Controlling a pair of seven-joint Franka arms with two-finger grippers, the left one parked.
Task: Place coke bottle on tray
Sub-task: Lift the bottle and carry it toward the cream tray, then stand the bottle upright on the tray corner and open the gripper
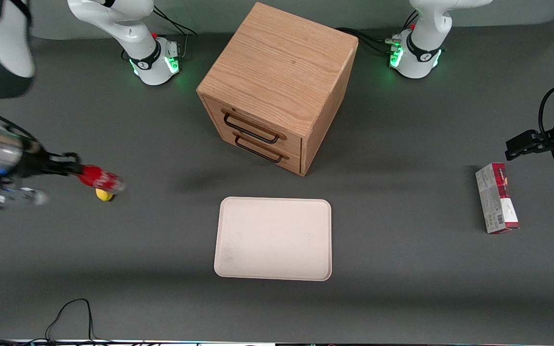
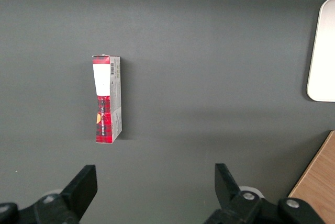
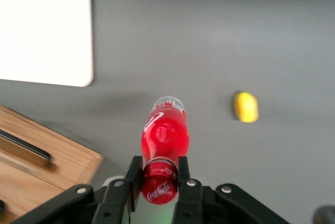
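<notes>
Claw: clamped on the bottle's neck just below the cap, one finger on each side; in the front view the claw is at the working arm's end of the counter.
Bottle: red, held clear of the counter, hanging roughly upright with its clear base pointing away from the claw; seen in the front view too.
Lemon: yellow, on the counter, just under the bottle's base in the front view.
Tray: cream-white, flat on the counter, well apart from the bottle, nothing on it.
Cabinet: oak, two drawers, farther from the front camera than the tray.
Carton: red and grey, toward the parked arm's end.
</notes>
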